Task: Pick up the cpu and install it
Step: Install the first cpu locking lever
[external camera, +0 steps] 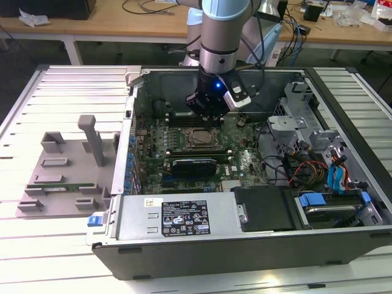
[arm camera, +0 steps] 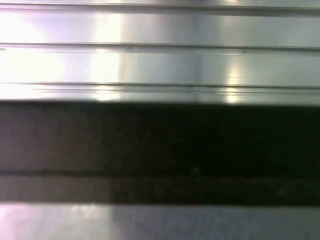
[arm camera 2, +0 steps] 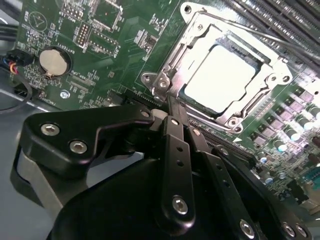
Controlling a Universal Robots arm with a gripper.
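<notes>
Exterior view, left to right. Grey plastic holder tray (external camera: 61,177) lies on the slatted metal counter (external camera: 37,98), with a green memory stick (external camera: 58,187) lying along it. Right of that, an open computer case (external camera: 245,245) lies on its side, green motherboard (external camera: 177,131) exposed. The arm (external camera: 223,30) comes down into the case; the pincer (external camera: 205,116) hangs just above the board, right over the socket (external camera: 199,139). Below the socket sits a long black card (external camera: 193,164). At the case's right end are drive bays and a tangle of cables (external camera: 306,168).

Second wrist view: coin cell battery (arm camera 2: 54,61) on the board at the far side. The cpu (arm camera 2: 222,77) sits seated in the metal socket frame (arm camera 2: 200,37), shiny pale top facing up. The pincer (arm camera 2: 172,117) has its black fingers (arm camera 2: 177,150) pressed together with nothing between them. The tips sit at the frame's edge near a corner screw (arm camera 2: 162,84), just beside the cpu and not on it. Whether the tips touch the frame I cannot tell.

First wrist view: blurred bright metal ribs (arm camera: 160,60) with a dark band across.
</notes>
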